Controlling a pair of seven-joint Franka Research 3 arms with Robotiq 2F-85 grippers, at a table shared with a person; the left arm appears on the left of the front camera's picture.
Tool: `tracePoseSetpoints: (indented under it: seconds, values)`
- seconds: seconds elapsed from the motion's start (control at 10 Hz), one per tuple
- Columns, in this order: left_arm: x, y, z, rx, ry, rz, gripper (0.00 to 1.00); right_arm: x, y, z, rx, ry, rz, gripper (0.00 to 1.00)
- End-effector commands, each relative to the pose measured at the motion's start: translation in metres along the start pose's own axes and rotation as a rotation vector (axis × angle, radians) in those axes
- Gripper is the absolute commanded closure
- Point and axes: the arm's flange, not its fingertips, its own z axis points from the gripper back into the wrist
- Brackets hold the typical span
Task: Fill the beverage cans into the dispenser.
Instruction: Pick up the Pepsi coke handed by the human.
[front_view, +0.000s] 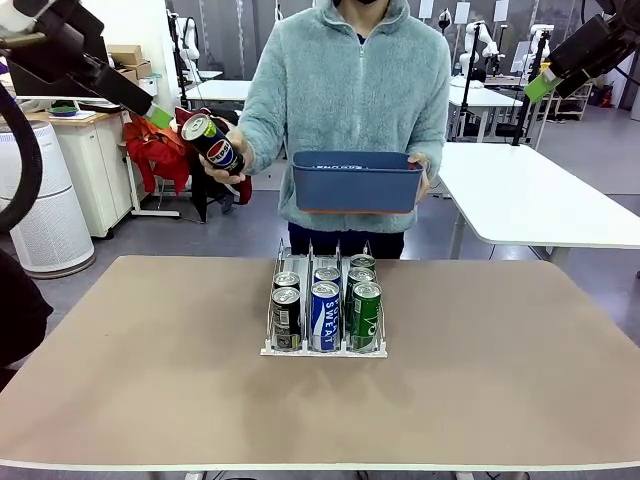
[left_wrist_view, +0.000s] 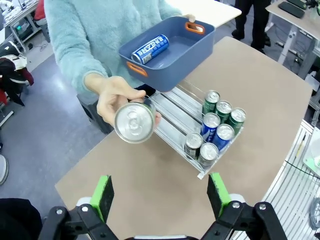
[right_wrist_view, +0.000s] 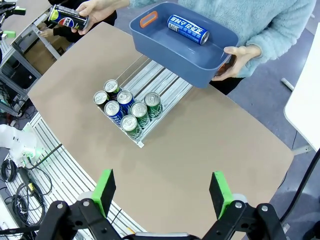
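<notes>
Cans (front_view: 325, 305) stand in the dispenser (front_view: 324, 348) mid-frame on the worktop (front_view: 150, 380), a hand (front_view: 232, 155) offers a Pepsi can (front_view: 212, 143) at upper left, and my left tool (left_wrist_view: 159, 195) and right tool (right_wrist_view: 162, 192) both gape empty, so next I'd reckon on closing the left on it.

Mid-bench (front_view: 500, 380): dispenser (front_view: 323, 351), cans (front_view: 325, 315) packed at its near end, two in left lane, two middle, three right. Behind and above, bin (front_view: 355, 180) in one hand (front_view: 420, 178), spare can (right_wrist_view: 188, 29) lying inside. Left of bin, raised can (front_view: 212, 143) in other hand (front_view: 232, 155), just beside left tool (front_view: 158, 115).
</notes>
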Motion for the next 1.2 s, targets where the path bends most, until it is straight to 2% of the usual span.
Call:
tracePoseSetpoints:
  seconds: [0.0,0.4,0.5,1.1]
  values:
    - [0.002,0.009,-0.021,-0.026,-0.01,0.009,0.0,0.001,0.001,0.0,0.0,0.0,-0.001,0.0]
    - [0.015,0.029,-0.036,-0.057,0.034,0.018,0.0,0.001,0.001,0.0,0.0,0.0,-0.001,0.0]
    - [0.009,0.015,-0.038,-0.025,0.023,0.008,0.0,0.001,0.001,0.0,0.0,0.0,-0.001,0.0]
    - [0.018,0.027,-0.056,-0.028,0.0,0.012,0.0,0.001,0.001,0.0,0.0,0.0,-0.001,0.0]
